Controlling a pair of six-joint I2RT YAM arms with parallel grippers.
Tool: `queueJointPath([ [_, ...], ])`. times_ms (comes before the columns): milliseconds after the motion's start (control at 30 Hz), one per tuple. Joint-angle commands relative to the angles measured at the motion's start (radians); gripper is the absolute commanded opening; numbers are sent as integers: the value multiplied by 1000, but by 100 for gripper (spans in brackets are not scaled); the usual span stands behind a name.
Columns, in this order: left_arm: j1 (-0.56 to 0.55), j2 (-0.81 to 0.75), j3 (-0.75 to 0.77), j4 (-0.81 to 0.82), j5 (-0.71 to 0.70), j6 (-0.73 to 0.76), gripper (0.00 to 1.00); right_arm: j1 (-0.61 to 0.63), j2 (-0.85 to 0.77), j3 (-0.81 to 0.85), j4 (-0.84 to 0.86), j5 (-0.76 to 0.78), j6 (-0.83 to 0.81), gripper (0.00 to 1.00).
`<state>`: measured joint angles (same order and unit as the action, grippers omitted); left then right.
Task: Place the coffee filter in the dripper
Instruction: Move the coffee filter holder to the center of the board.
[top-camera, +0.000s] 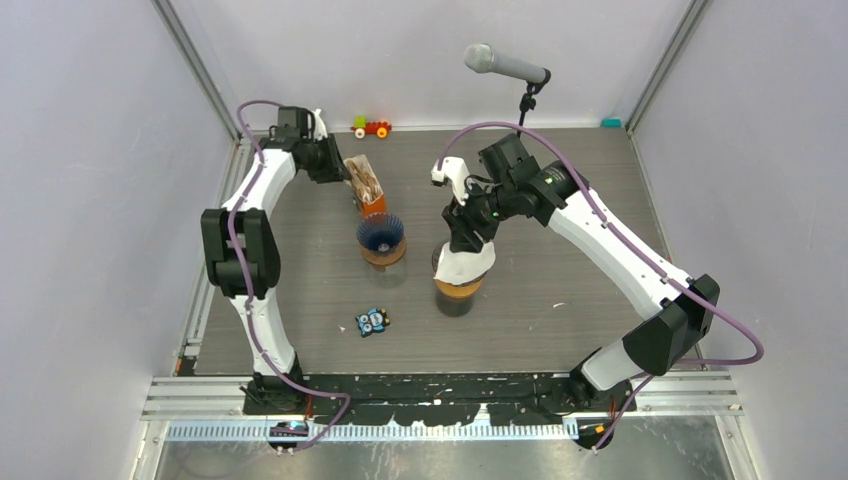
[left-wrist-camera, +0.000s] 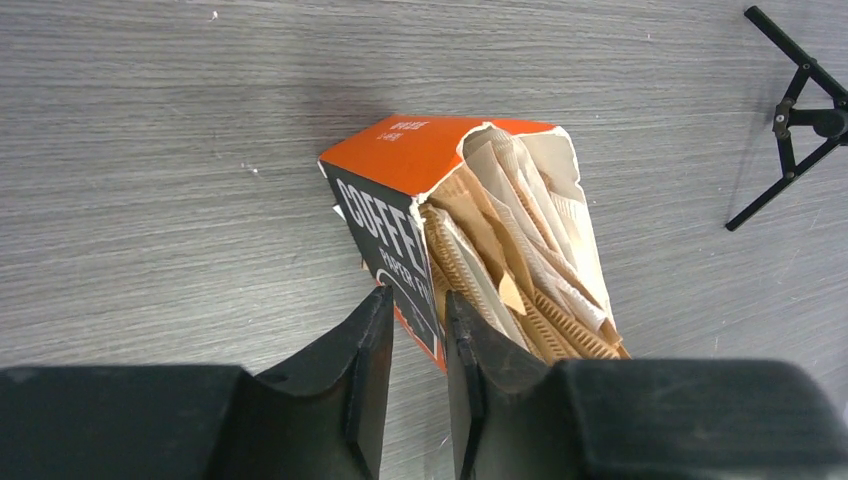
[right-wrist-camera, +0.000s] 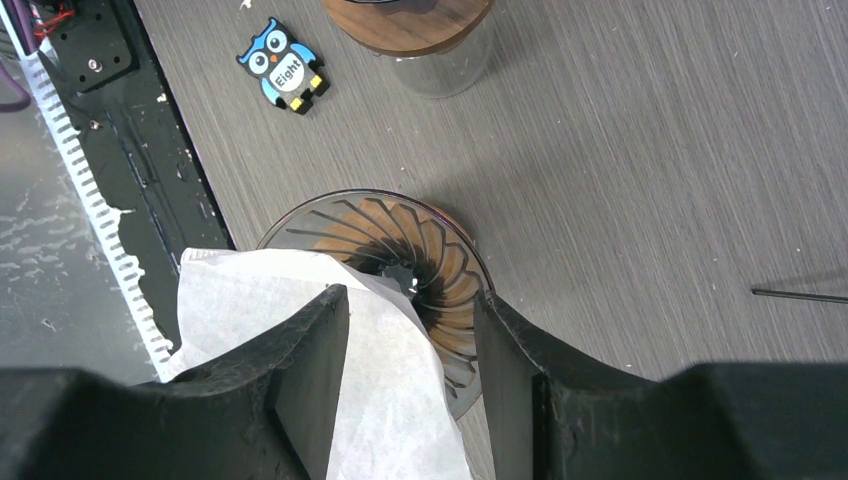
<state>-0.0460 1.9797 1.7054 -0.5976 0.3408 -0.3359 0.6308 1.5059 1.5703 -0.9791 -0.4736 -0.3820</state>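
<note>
White coffee filter (top-camera: 465, 262) lies askew on the dripper (top-camera: 457, 292) mid-counter (top-camera: 500, 340) in the top view, beneath the right end effector (top-camera: 468, 240).

From the left wrist, the left end effector (left-wrist-camera: 418, 340) is still closing at the filter box (left-wrist-camera: 400, 170) wall.

From the right wrist, the fingers stand apart and the paper covers only part of the ribbed cone. Best to nudge it central, then press its tip down.

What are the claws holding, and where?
Left claw holds nothing yet, its fingers still apart at the filter box. Right claw is open, white filter lying loose over the dripper.
</note>
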Motion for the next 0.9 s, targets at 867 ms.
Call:
queueJointPath([
  [867,-18,57,158,-107,-19,86,24,-3,-25,-29,56,-10,10,54],
])
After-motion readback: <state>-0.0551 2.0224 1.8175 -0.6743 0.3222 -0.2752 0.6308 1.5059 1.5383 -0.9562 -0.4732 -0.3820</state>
